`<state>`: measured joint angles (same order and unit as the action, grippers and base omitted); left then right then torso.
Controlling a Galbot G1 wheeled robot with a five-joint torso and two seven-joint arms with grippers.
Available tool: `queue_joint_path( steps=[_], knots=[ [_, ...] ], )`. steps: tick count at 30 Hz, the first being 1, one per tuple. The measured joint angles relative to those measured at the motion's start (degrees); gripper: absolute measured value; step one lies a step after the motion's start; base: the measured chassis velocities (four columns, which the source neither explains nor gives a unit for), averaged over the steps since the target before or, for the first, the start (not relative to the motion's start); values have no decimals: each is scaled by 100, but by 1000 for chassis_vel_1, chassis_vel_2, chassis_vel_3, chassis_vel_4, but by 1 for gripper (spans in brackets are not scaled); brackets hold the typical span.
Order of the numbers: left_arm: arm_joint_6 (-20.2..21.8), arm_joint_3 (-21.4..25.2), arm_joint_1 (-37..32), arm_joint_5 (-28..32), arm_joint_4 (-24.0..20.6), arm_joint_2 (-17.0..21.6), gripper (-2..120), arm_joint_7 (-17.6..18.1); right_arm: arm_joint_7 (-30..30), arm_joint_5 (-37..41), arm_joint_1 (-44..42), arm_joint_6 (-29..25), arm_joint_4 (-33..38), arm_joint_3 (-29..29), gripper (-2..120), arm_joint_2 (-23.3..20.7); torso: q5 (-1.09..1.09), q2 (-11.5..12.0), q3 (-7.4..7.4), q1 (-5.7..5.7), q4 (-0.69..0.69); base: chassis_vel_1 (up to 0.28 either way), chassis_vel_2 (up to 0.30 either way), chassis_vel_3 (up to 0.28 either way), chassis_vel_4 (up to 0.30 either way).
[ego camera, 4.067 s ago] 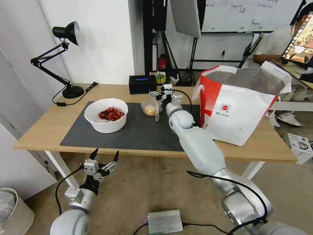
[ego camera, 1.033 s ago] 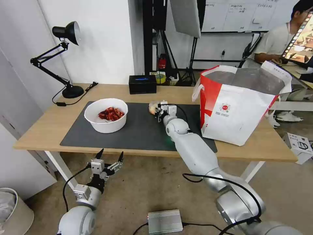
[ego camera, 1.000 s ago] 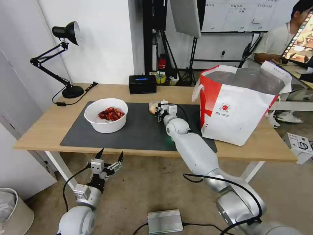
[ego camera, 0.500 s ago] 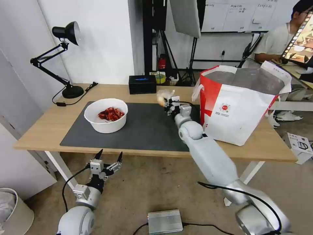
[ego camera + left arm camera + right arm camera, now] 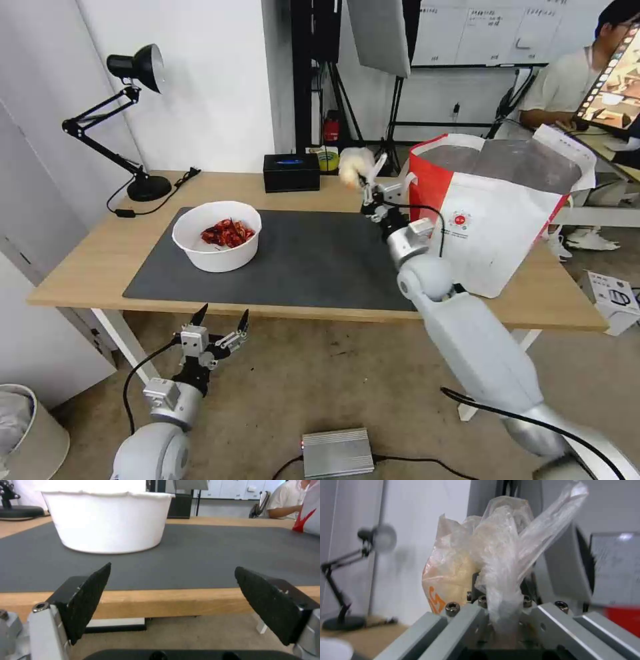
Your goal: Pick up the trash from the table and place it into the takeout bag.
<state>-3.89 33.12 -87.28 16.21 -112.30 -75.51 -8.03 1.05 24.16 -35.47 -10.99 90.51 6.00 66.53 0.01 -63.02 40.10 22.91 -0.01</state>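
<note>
Up in the air, the clear bag with bun (image 5: 353,165) hangs just beside the takeout bag's (image 5: 497,220) red rim, crinkly film pinched tight in the right end effector (image 5: 371,185); its fingers are buried under plastic in the wrist view. Beyond, the white bowl of red shells (image 5: 217,235) sits on the worktop's (image 5: 87,257) dark mat. Below the worktop edge, the left end effector (image 5: 217,322) gapes wide, empty.

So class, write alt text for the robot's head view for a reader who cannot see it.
The right hand holds a clear bag with bun above the table, beside the takeout bag. A white bowl of red shells sits on the grey mat; the left hand hangs open below the table edge.
</note>
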Motion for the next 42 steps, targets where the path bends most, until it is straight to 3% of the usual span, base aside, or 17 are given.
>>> queue_joint_path(
  steps=[9,14,25,30,33,42],
  knots=[
    [9,50,-56,49,-86,80,100,3,-4,394,-214,-22,803,578,0,-434,-1,0,0,0,0,0,0,0,0],
    [13,54,-75,75,-104,121,100,7,220,866,-509,84,1304,1188,0,-782,1,0,0,0,0,0,0,0,0],
    [18,34,-40,139,-77,181,100,8,450,1459,-511,265,1520,1711,0,-1274,-1,-1,0,0,1,0,0,0,0],
    [75,36,84,243,-71,262,100,17,784,1971,-523,613,1542,2179,0,-1651,-1,0,0,0,0,0,0,0,0],
    [69,88,44,343,-47,386,100,17,1133,2258,-756,1114,1573,2619,0,-1908,1,0,0,0,0,0,0,0,0],
    [29,88,93,433,46,483,100,13,1439,2626,-1072,2086,1693,2968,0,-2128,-1,0,0,0,0,0,0,0,0]
  ],
)
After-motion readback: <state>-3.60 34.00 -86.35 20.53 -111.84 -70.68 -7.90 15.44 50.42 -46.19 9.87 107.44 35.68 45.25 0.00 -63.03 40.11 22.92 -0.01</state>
